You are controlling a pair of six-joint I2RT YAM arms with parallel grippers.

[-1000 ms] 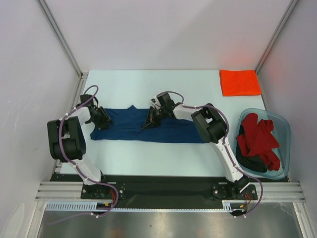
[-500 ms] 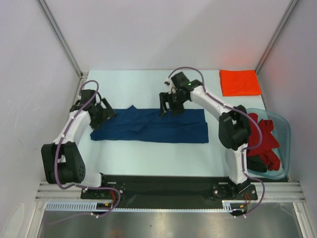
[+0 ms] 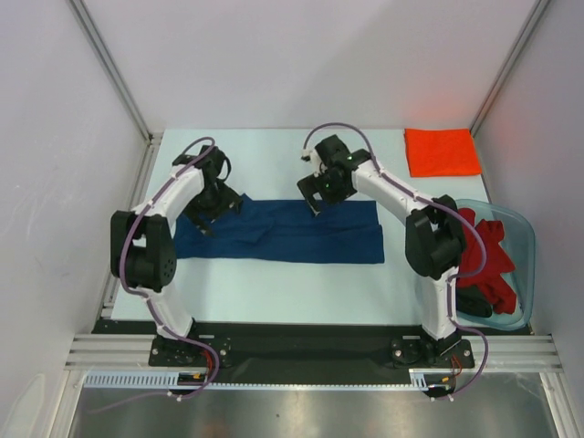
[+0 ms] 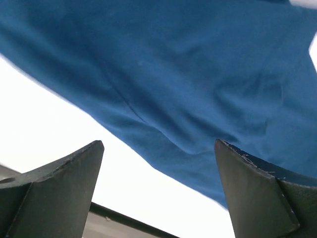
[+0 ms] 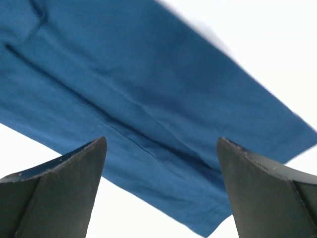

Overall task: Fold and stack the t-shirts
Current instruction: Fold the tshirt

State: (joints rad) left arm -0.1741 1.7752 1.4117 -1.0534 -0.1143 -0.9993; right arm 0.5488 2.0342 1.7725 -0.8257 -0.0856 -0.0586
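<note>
A navy blue t-shirt [image 3: 283, 233] lies folded into a long flat band across the middle of the table. My left gripper [image 3: 217, 204] hangs open just over its left end, nothing between the fingers; the left wrist view shows the gripper [image 4: 158, 144] above the cloth's edge [image 4: 188, 74]. Over the band's far edge near the middle, my right gripper [image 3: 319, 190] is open and empty too, its jaws [image 5: 161, 140] spread wide above the navy cloth [image 5: 124, 89]. A folded orange t-shirt [image 3: 442, 151] rests at the far right corner.
A clear bluish tub [image 3: 493, 205] stands at the right edge, holding a crumpled red shirt [image 3: 474, 251] and a dark one [image 3: 465, 299]. White walls and metal posts enclose the table; a black rail with the arm bases runs along the near edge.
Both grippers have opened and let go of the navy shirt. The right gripper moved toward the far edge, the left one right and back. The shirt now lies as a flat band.
</note>
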